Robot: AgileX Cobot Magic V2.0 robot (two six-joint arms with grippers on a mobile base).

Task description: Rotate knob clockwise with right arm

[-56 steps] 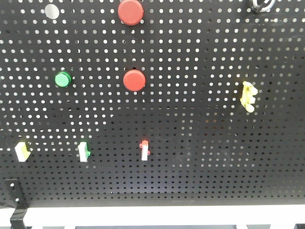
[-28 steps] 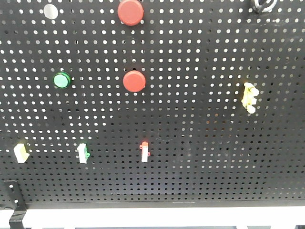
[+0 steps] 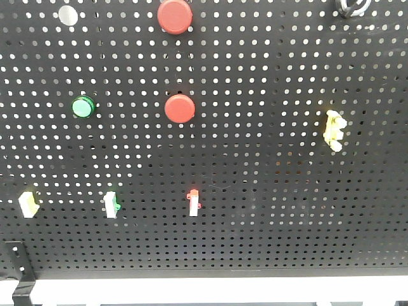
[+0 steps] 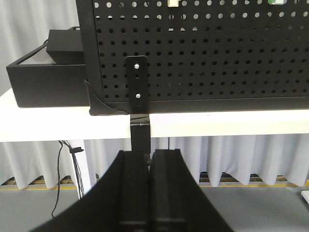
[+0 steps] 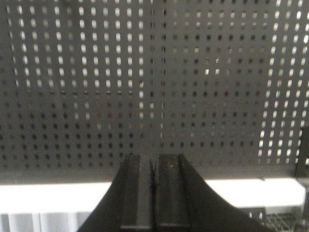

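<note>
Knob: sitting at the top right of the pegboard, partly cut off by the frame edge.
Right gripper: facing the pegboard's lower part, well apart from the knob, jaws pressing together, holding nothing.
Left gripper: hovering below the counter edge, jaws closed, empty.

In my front view, the bench edge and red switch sit slightly lower than 1 second ago.

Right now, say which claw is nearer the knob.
Probably right. Knob sits at board's top right; left claw faces the lower-left bracket, right claw the board's lower right.
</note>
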